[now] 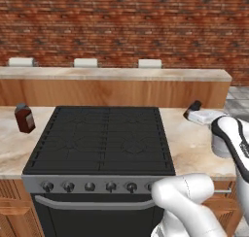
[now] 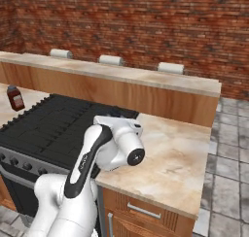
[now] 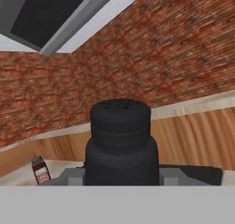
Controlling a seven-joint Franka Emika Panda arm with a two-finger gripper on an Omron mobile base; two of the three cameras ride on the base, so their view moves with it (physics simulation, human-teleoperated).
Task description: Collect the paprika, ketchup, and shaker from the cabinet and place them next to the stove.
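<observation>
hand (image 3: 121, 179): grasping shaker (image 3: 120, 140) | paprika (image 1: 24, 118): left of stove (image 1: 99, 139), label seemingly unreadable

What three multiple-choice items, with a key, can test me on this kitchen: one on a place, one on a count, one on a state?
1. Where does the dark red labelled container stand?
A. on the counter left of the stove
B. on the floor
C. in a drawer

2. How many white items lie on the back ledge?
A. one
B. three
C. five

3. What is the state of the gripper?
A. open and empty
B. shut on the black shaker
C. shut on a spoon

Key: 1 A, it stands beside the cooktop's left edge; 2 B, three show in a row; 3 B, the hand view shows the shaker between the fingers.
</observation>
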